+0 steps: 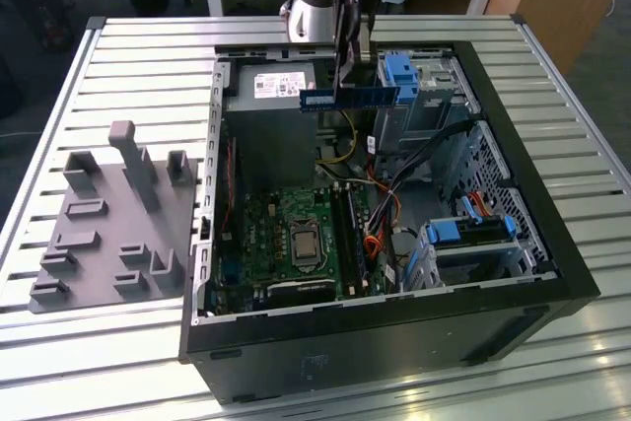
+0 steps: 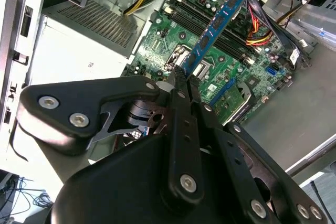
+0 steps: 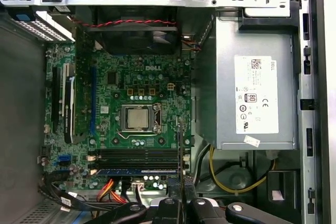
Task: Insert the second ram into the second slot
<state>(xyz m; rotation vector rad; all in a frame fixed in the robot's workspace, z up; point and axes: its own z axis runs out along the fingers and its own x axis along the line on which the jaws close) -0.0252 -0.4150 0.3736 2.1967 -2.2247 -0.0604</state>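
Exterior view: ram (image 1: 350, 97) held over open case (image 1: 394, 317)

The hand (image 1: 351, 81) is clamped on the ram, which hangs level above the case, well clear of the slots (image 1: 352, 234). Likely light, stiff, fragile: best held by bare edges, off chips and contacts.

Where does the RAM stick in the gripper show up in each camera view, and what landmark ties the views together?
Exterior view: the second ram hangs level in the gripper above the open case, by the power supply.
Second wrist view: it juts from the gripper's tips over the motherboard.
First wrist view: likely the thin edge-on strip crossing the memory slots.
Shared landmark: the grey power supply.
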